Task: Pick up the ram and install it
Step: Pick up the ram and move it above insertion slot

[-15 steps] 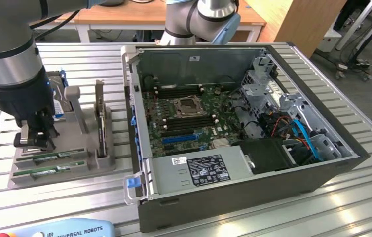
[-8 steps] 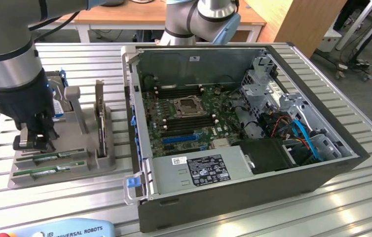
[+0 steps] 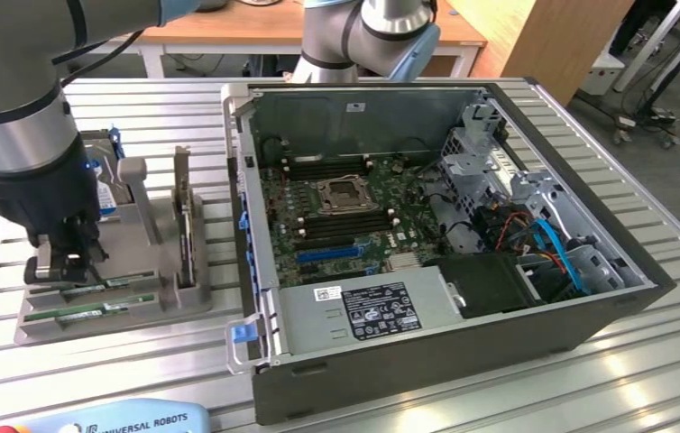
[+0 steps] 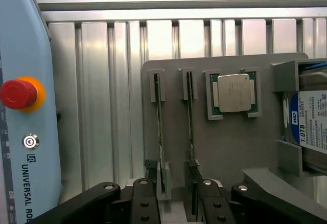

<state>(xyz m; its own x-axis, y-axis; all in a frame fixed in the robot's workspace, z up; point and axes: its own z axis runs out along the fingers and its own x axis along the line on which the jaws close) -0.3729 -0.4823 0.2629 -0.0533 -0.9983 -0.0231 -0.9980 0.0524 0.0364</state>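
- The hand (image 3: 61,269) hangs low over one end of the gray holder (image 3: 184,302), at the exterior view's left.
- Its two black fingers (image 4: 145,203) are partly open and pinch nothing.
- Two thin green sticks stand on edge in slots of the holder, side by side: one ram stick (image 4: 160,127) and the other ram stick (image 4: 190,121).
- The fingers sit just above the ends of these sticks (I cannot tell which stick they line up with).
- A square silver CPU chip (image 4: 234,93) lies flat in its own pocket beside the sticks.
- A hard drive (image 4: 311,127) with a blue and white label stands past the chip.
- The holder rests on a ribbed metal surface (image 3: 135,361).
- An open computer case (image 3: 436,356) stands just beside the holder, toward the exterior view's right, with its green board (image 3: 340,207) showing inside.
- A light blue control box (image 4: 20,147) with a red button (image 4: 18,93) lies on the surface near the holder.
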